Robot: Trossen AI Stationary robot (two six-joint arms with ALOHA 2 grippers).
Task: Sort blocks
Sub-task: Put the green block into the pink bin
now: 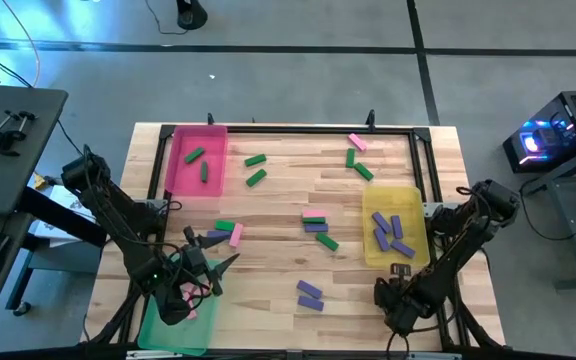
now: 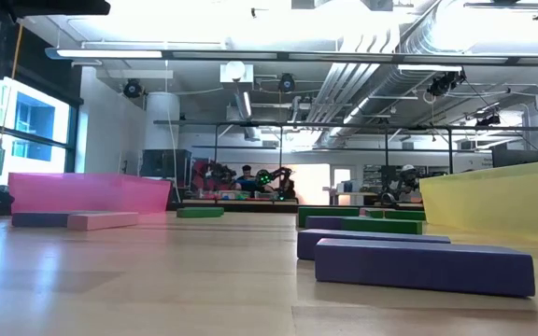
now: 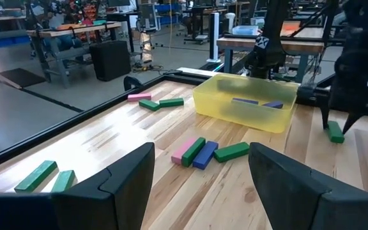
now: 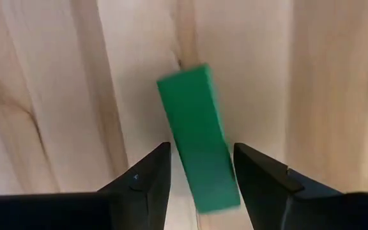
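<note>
The blocks lie spread over the wooden table (image 1: 268, 215) and in three trays. The pink tray (image 1: 180, 160) at the far left holds two green blocks (image 1: 194, 155). The yellow tray (image 1: 373, 205) at the right holds several purple blocks (image 1: 388, 232). The green tray (image 1: 163, 325) at the near left corner holds pink blocks (image 1: 190, 292), partly hidden by the left arm.

On the bare table, two green blocks (image 1: 256, 160) lie near the pink tray. A pink block (image 1: 357, 142) and two green ones (image 1: 363, 171) lie at the far right. In the middle a pink, a green and a purple block (image 1: 315, 220) lie side by side, with one more green block (image 1: 328, 242) just beside them. Two purple blocks (image 1: 310, 295) lie near the front edge.

The left gripper (image 1: 213, 268) hangs over the edge of the green tray, its fingers (image 3: 130, 172) wide apart with nothing between them.

The right gripper (image 4: 200, 172) is at the near right corner. A green block (image 4: 197, 144) is between its fingers (image 4: 149, 176), tilted. The fingers stand close to both sides of it, but I cannot tell if they press on it.
</note>
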